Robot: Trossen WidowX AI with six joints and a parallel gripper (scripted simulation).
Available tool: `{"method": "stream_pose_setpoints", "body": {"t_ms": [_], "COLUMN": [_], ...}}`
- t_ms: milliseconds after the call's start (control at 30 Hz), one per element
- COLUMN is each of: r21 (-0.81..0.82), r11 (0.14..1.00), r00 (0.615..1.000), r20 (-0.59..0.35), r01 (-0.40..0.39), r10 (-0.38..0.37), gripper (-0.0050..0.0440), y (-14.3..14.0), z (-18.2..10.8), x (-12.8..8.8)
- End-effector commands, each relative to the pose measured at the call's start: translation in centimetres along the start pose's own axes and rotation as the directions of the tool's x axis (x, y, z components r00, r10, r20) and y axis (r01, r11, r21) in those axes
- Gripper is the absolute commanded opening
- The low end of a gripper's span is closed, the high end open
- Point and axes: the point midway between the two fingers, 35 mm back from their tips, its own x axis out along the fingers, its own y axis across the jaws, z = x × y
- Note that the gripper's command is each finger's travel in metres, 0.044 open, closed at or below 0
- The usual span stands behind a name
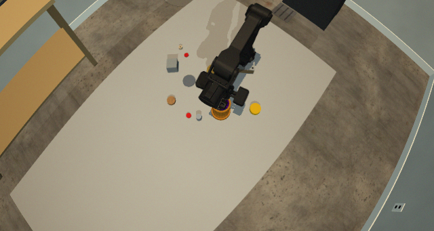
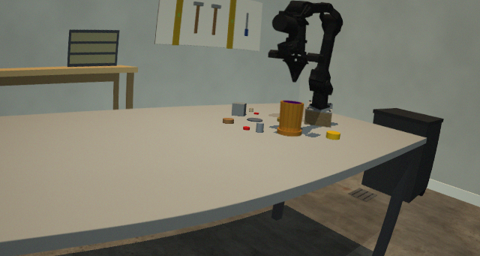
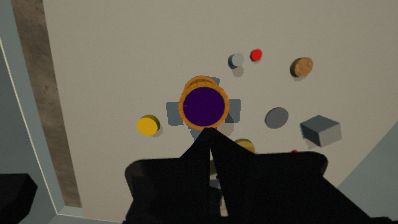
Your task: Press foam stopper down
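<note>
An orange ribbed jar stands upright on the table, also seen in the overhead view and the wrist view. Its purple foam stopper fills the mouth; from the side its top sits about level with the rim, and nothing lies on it. My gripper is shut and empty, pointing down, well above the jar and apart from it. In the wrist view the closed fingertips point at the near edge of the jar.
Small items lie around the jar: a yellow disc, a grey cylinder, a red disc, a brown disc, a grey flat disc and a grey cube. The arm's base stands right behind the jar.
</note>
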Motion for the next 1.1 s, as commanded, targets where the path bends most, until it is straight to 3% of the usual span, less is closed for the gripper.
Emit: {"method": "stream_pose_setpoints", "body": {"t_ms": [0, 1067], "r21": [-0.005, -0.001], "r11": [1.000, 1.000], "r00": [1.000, 1.000], "r20": [0.027, 0.019], "r01": [0.000, 0.002], "r10": [0.000, -0.002], "gripper": [0.0000, 0.0000], "y": [0.05, 0.02], "z": [0.33, 0.16], "x": [-0.80, -0.46]}}
